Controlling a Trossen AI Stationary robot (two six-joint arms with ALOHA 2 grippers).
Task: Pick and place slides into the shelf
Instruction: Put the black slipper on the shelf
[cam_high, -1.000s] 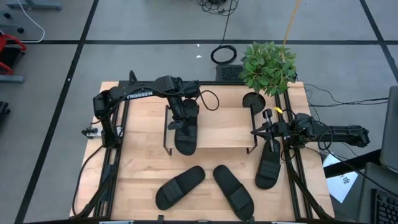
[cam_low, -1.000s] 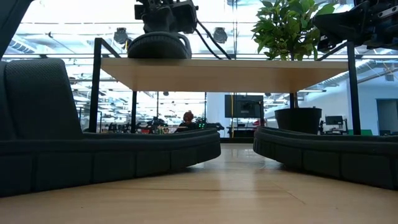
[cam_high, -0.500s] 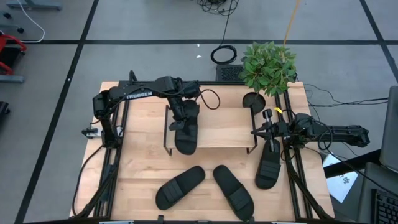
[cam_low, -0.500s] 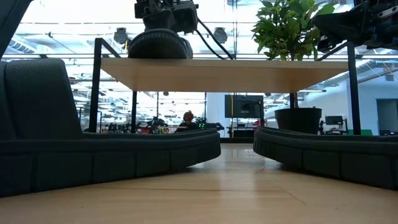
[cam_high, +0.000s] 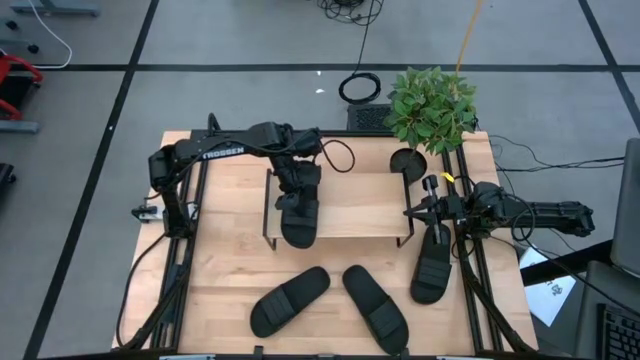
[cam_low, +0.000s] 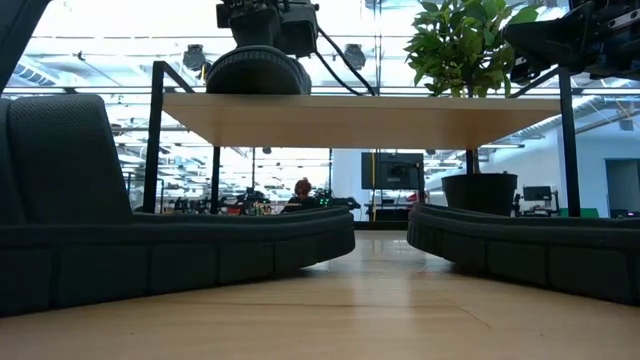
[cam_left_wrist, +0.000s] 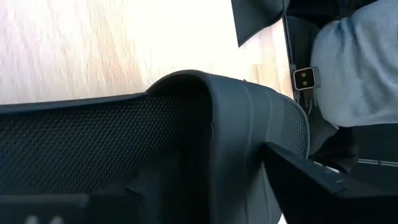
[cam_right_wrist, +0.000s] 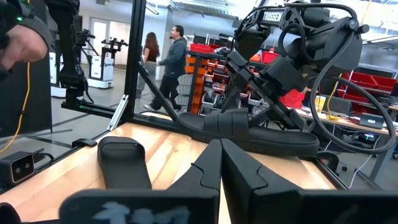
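Note:
One black slide (cam_high: 298, 218) lies sole-down on the light-wood shelf (cam_high: 350, 205), near its left end. It also shows in the low view (cam_low: 256, 72). My left gripper (cam_high: 297, 180) stands open over the slide's far part, with its fingers on either side of the ribbed strap (cam_left_wrist: 249, 143). At the shelf's right end my right gripper (cam_high: 412, 212) is shut (cam_right_wrist: 219, 168), with nothing between its fingers. A second slide (cam_high: 432, 265) lies on the table below that arm. Two more slides (cam_high: 290, 300) (cam_high: 375, 305) lie near the front edge. My left gripper comes at the slide on the shelf from above. One finger (cam_left_wrist: 311, 180) stands outside the strap's edge, and the other (cam_left_wrist: 56, 208) is over the meshed footbed. I cannot tell whether either finger touches the slide, which rests flat on the shelf.
A potted plant (cam_high: 430, 105) stands at the table's far right, beside the shelf's right end. The black end frames (cam_low: 155, 130) hold the shelf board above the tabletop. People walk in the room beyond the table (cam_right_wrist: 171, 62). Bare wood lies between the shelf and the two front slides.

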